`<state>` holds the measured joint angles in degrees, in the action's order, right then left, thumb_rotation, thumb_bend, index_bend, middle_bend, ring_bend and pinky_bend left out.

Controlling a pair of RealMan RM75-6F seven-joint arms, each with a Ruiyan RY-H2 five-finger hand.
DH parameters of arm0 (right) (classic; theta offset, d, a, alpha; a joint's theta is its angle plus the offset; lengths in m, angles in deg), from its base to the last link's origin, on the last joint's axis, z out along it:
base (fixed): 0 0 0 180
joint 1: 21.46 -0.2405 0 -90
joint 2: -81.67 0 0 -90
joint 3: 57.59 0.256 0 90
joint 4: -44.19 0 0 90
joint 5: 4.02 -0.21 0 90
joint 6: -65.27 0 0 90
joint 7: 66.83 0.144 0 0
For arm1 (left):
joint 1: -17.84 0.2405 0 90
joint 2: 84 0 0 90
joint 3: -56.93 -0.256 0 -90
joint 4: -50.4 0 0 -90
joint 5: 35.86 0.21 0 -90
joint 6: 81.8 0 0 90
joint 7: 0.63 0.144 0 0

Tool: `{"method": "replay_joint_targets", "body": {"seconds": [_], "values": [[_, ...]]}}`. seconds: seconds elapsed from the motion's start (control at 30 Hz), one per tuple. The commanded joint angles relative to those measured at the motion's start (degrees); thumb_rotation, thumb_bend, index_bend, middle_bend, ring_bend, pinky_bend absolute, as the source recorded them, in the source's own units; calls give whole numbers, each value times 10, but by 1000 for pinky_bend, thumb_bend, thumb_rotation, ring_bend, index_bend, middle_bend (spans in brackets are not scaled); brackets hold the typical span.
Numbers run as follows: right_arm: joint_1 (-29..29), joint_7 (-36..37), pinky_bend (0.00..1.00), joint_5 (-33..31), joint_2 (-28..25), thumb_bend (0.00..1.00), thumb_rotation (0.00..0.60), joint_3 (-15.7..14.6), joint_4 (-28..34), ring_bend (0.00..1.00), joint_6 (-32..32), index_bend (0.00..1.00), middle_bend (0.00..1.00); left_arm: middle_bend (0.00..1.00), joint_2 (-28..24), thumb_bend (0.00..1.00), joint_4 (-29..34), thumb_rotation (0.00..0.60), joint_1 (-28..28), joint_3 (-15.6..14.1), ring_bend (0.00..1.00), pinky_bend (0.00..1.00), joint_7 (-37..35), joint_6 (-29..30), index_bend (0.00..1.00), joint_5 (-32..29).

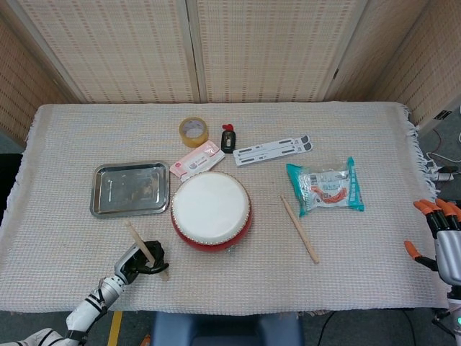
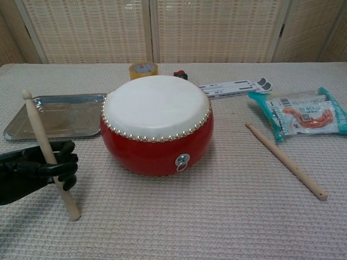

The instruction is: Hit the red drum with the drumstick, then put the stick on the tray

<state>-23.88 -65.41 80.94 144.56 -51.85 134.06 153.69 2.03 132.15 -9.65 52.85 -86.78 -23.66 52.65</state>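
The red drum (image 1: 211, 211) (image 2: 156, 124) with a white skin stands mid-table. Left of it and nearer the front edge, my black left hand (image 1: 139, 261) (image 2: 35, 169) grips a wooden drumstick (image 1: 145, 249) (image 2: 47, 152). The stick is tilted steeply, its tip up and away from me, its butt near the cloth. It is apart from the drum. The steel tray (image 1: 130, 189) (image 2: 54, 115) lies behind the hand, left of the drum. My right hand (image 1: 439, 241), with orange fingertips, hangs open off the table's right edge, holding nothing.
A second drumstick (image 1: 299, 229) (image 2: 285, 160) lies right of the drum. A snack packet (image 1: 328, 187), a white strip (image 1: 274, 150), tape roll (image 1: 194, 131), a small black-and-red item (image 1: 228, 138) and a pink packet (image 1: 195, 160) sit behind.
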Motion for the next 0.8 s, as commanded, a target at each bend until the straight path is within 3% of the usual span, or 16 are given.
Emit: {"method": "replay_joint_targets", "body": {"seconds": [0.03, 0.5, 0.8], "values": [[0, 0, 121, 0, 0, 237, 600, 0, 0, 65, 0, 179, 166, 778, 4, 206, 2, 542, 4, -7, 691, 642, 18, 4, 717, 6], [1, -4, 121, 4, 0, 237, 600, 0, 4, 65, 4, 179, 166, 879, 27, 211, -5, 539, 26, -22, 781, 734, 126, 37, 806, 18], [1, -6, 121, 5, 1, 237, 600, 0, 5, 65, 6, 179, 166, 893, 34, 221, -12, 538, 36, -31, 791, 736, 142, 51, 826, 26]]}}
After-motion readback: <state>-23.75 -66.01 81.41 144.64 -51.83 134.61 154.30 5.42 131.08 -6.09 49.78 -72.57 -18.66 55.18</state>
